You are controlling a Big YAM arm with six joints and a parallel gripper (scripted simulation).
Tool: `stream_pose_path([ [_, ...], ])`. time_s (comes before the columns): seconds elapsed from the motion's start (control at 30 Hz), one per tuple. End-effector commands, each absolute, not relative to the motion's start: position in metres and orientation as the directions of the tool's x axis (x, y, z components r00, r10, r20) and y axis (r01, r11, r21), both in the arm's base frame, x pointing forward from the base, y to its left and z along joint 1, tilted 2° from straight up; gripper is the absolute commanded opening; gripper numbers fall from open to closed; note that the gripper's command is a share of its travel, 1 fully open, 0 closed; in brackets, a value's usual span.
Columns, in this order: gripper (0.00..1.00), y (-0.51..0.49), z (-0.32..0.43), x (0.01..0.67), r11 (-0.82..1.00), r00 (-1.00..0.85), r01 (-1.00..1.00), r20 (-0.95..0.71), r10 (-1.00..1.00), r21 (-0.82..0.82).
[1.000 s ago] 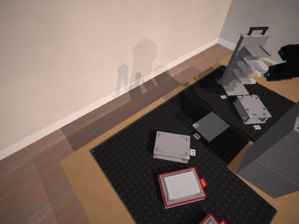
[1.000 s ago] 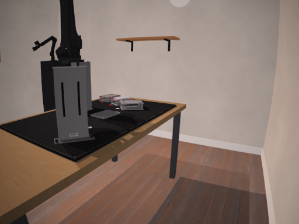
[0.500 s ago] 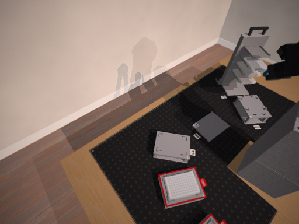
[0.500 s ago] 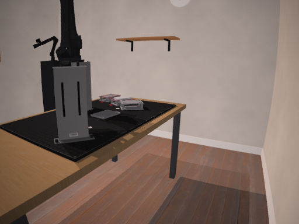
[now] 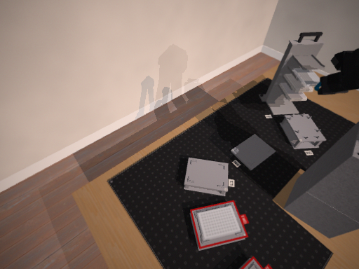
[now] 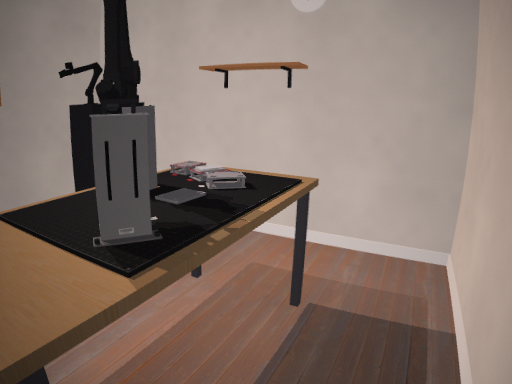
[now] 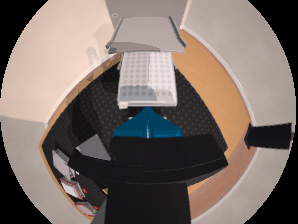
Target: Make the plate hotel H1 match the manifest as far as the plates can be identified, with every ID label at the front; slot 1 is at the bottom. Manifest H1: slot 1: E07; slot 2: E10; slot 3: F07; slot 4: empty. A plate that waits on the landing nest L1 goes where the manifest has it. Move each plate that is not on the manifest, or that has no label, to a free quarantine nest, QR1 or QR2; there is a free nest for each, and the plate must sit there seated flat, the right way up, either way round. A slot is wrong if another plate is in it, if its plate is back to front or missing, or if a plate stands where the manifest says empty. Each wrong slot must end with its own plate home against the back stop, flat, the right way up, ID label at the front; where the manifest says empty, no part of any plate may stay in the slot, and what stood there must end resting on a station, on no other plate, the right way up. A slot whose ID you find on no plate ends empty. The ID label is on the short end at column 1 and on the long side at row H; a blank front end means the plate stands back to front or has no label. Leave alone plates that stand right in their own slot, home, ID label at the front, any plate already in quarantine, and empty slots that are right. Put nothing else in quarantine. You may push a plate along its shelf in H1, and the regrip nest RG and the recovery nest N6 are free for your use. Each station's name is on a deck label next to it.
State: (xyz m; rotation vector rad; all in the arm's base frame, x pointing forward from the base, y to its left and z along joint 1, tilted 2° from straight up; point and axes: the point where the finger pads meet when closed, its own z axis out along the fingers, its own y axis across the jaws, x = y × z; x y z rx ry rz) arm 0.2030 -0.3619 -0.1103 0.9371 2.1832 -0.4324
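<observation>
From above, the plate hotel (image 5: 280, 75) stands at the upper right of the frame on the black mat (image 5: 158, 196), its shelves stepping out toward the right, a black handle on top. A pale plate (image 5: 306, 78) juts from one of the middle shelves, and the dark gripper (image 5: 318, 87) sits at its outer end, blue fingertips pressed together with nothing between them. Below the hotel is a grey nest with pegs (image 5: 303, 131), then a flat dark slab (image 5: 253, 151), then a grey lidded nest (image 5: 207, 176) near the middle. Lower down, a red-framed nest (image 5: 196, 224) carries a white well plate (image 5: 219, 221); the corner of a second red-framed nest (image 5: 253, 263) shows at the bottom edge.

From the side of the room, the hotel's grey back panel (image 6: 122, 177) with two slots fills the left of the frame, the black arm (image 6: 119, 55) rising behind it. The gripper is hidden there.

At the wrist, the well plate (image 7: 147, 78) lies just above centre, below the hotel shelf (image 7: 145, 32). The blue fingertips meet in a closed wedge touching the plate's near edge.
</observation>
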Motion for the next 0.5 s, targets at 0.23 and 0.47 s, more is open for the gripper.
stream_pose_path([
  [0.23, 0.0, -0.3773, -0.0967, 0.22, 0.684, -0.471, 0.729, -0.748, 0.468, -0.031],
  [0.47, 0.0, -0.3798, -0.0965, 0.2224, 0.684, -0.471, 0.729, -0.748, 0.468, -0.03],
])
